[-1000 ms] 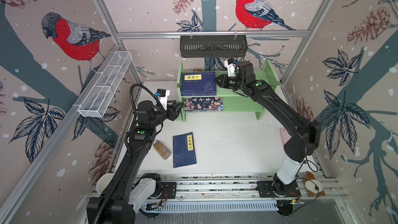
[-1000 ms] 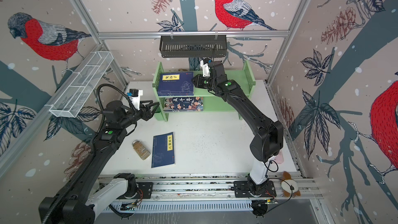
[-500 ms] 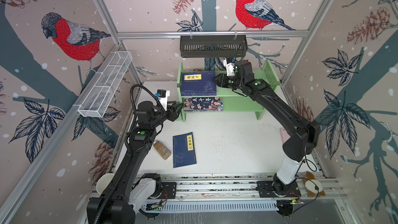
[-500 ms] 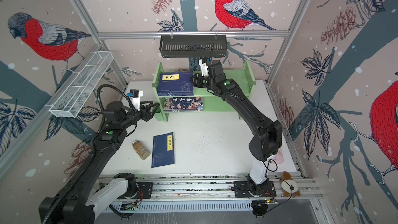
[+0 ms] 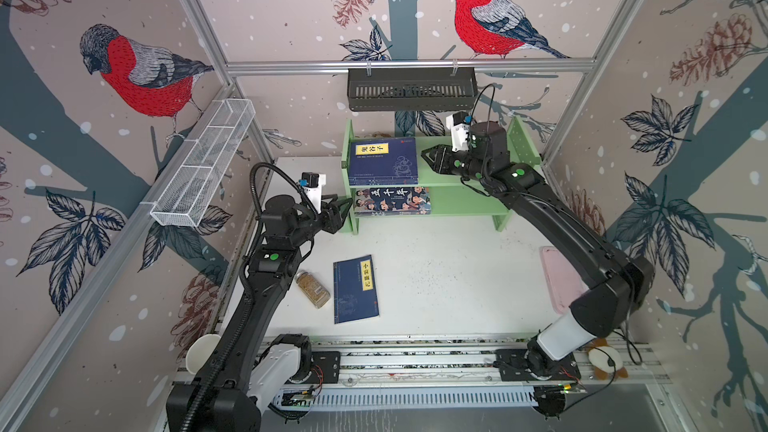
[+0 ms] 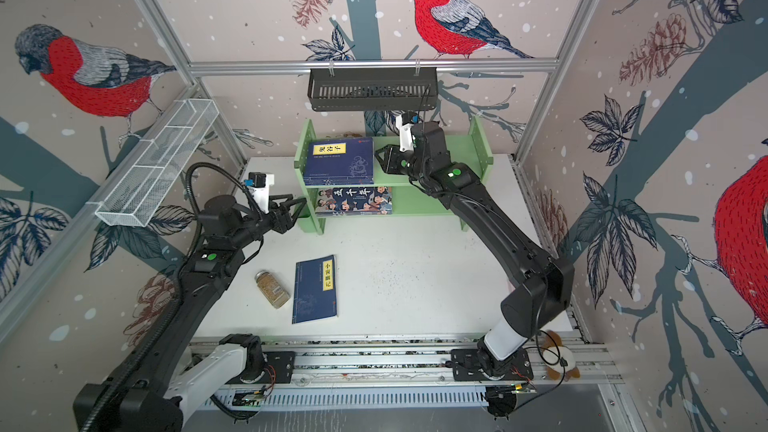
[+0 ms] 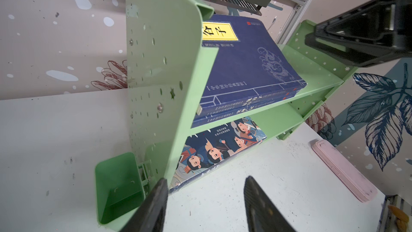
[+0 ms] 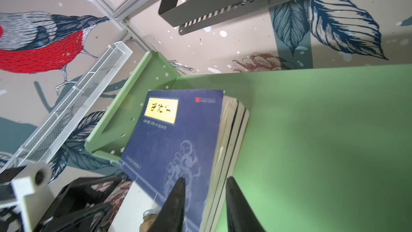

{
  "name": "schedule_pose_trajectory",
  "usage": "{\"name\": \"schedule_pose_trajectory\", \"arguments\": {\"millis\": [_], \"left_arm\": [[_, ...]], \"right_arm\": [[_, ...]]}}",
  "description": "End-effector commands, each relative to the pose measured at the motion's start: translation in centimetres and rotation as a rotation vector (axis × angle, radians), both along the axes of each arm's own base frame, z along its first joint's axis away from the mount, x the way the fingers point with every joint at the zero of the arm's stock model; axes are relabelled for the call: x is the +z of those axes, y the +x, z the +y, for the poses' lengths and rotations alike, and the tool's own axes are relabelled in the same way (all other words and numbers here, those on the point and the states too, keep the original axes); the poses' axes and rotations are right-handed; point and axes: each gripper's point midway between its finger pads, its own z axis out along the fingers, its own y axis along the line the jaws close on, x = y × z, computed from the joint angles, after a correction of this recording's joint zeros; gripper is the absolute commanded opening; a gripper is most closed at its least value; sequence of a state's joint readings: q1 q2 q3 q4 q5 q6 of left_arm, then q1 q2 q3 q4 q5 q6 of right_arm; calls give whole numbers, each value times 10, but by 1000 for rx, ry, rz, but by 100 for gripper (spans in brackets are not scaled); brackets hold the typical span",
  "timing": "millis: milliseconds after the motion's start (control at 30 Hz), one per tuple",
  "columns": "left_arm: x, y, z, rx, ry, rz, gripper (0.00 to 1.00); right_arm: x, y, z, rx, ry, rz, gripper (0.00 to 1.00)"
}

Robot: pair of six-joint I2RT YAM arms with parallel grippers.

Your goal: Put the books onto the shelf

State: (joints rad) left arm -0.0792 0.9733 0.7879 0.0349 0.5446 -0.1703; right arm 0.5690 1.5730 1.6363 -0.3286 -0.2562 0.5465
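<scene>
In both top views the shelf (image 5: 467, 201) carries a stack of blue books (image 5: 382, 162) on its upper tier and the picture book (image 5: 392, 200) on the lower one, while one blue book (image 6: 314, 289) lies flat on the table (image 5: 449, 276) beside a jar (image 5: 312, 289). My right gripper (image 5: 430, 157) sits just beside the stack's right edge, and my left gripper (image 5: 340, 211) hovers by the shelf's left side panel (image 7: 156, 63). In the left wrist view that gripper (image 7: 206, 178) is about half open and empty. In the right wrist view the right gripper (image 8: 205, 177) is narrowly open over the stack's page edge, gripping nothing. I judge the stack placed, so I would back the right arm out level without dragging the top cover. Then I would send the left gripper to the blue book on the table.
</scene>
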Motion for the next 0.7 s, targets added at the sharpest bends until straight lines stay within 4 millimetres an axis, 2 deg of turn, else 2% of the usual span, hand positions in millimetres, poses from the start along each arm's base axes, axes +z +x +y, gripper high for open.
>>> {"name": "schedule_pose_trajectory", "arguments": {"millis": [0, 133, 300, 400, 467, 667], "left_arm": [[4, 4, 5, 33, 0, 1, 56], [-2, 4, 7, 41, -7, 35, 56], [-22, -2, 8, 56, -59, 140, 57], [-38, -9, 7, 53, -101, 235, 58], [-54, -14, 7, 55, -126, 321, 58], [-112, -30, 11, 94, -214, 571, 59]], "right_arm": [[7, -28, 9, 98, 29, -42, 29], [-10, -62, 19, 185, 29, -8, 23], [-31, -86, 28, 225, 13, 21, 22], [-50, -107, 37, 270, 1, 52, 34], [-64, -124, 41, 290, 0, 73, 38], [-132, -174, 46, 322, 4, 206, 55]]}}
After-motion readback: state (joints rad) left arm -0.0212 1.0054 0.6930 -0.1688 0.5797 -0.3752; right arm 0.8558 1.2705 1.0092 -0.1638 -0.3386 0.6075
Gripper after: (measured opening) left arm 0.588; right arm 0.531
